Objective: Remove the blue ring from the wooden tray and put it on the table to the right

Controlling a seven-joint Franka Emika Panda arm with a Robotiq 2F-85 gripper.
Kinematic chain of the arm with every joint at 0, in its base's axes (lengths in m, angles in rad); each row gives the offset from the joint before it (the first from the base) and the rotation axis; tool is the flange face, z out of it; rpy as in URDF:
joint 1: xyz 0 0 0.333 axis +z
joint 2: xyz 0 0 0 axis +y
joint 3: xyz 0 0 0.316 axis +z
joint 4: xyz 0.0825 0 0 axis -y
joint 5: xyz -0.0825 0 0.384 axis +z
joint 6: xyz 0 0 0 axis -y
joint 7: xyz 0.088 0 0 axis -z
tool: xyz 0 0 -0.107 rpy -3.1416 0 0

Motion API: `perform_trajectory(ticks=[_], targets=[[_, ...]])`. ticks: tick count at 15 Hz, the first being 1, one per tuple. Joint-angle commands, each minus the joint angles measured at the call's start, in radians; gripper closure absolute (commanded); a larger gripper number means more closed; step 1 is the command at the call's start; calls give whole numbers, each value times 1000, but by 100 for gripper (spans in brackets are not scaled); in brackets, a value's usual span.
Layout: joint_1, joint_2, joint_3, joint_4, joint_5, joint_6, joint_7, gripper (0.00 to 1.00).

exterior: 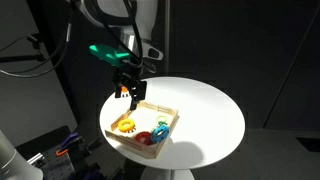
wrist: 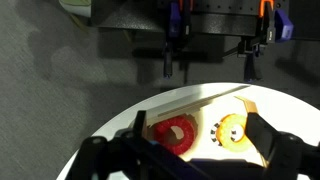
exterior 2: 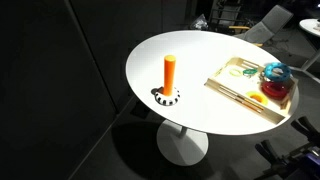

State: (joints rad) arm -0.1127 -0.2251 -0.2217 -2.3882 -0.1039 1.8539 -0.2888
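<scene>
The wooden tray (exterior: 165,113) sits on the round white table (exterior: 210,110) and holds several rings. The blue ring (exterior: 160,129) lies at the tray's near right corner, next to a red ring (exterior: 145,137) and a yellow ring (exterior: 126,125). In an exterior view the blue ring (exterior 2: 275,72) lies at the tray's far end (exterior 2: 232,90). My gripper (exterior: 131,93) hangs above the tray's near left side, open and empty. In the wrist view my gripper's fingers (wrist: 205,150) frame the red ring (wrist: 176,135) and yellow ring (wrist: 232,130); the blue ring is out of that view.
An orange cylinder (exterior 2: 170,72) stands upright on a black-and-white base (exterior 2: 168,98) on the table, apart from the tray. Bare table surface (exterior: 215,125) lies beside the tray. Dark floor and equipment surround the table.
</scene>
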Motion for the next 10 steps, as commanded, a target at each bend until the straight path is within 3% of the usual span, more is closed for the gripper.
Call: perform_trajectory(ticks=[1,10], targets=[[-12,1,12,3,3,-2,-2,0],[-21,104,-1,87,40,17,-15,0]])
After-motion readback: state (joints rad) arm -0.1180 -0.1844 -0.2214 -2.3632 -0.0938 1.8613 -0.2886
